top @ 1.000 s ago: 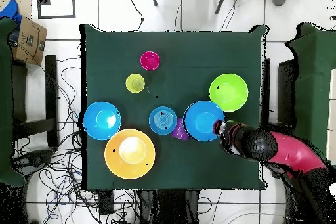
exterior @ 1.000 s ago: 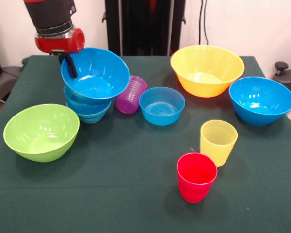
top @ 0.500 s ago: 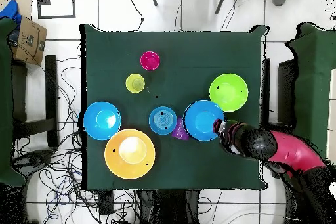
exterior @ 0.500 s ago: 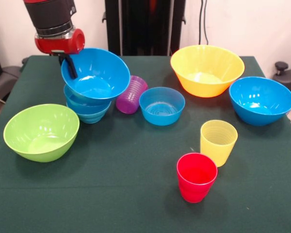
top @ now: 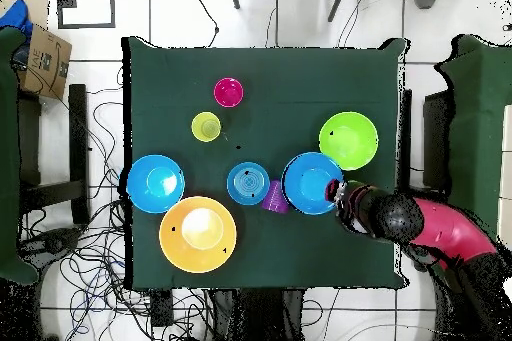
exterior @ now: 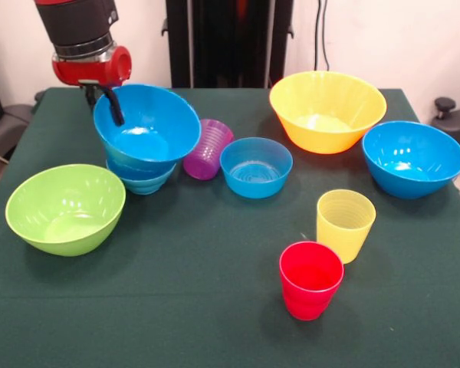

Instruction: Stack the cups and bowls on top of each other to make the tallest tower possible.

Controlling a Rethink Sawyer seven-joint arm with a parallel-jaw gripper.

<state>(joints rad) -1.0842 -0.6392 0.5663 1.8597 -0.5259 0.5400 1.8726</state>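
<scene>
My gripper is partly open at the rim of a large blue bowl. The bowl sits low in the small blue bowls of the tower at the table's left in the front view. A purple cup lies on its side beside the tower. A small blue bowl, a very large yellow bowl, another large blue bowl, a lime green bowl, a yellow cup and a red cup stand apart on the table.
The dark green table ends close behind the tower. A cardboard box and loose cables lie on the floor beside it. Black equipment stands behind the table.
The large blue bowl has come down as my gripper opened and now sits deeper in the small blue bowls, hiding more of them. The other bowls and cups have not moved.
</scene>
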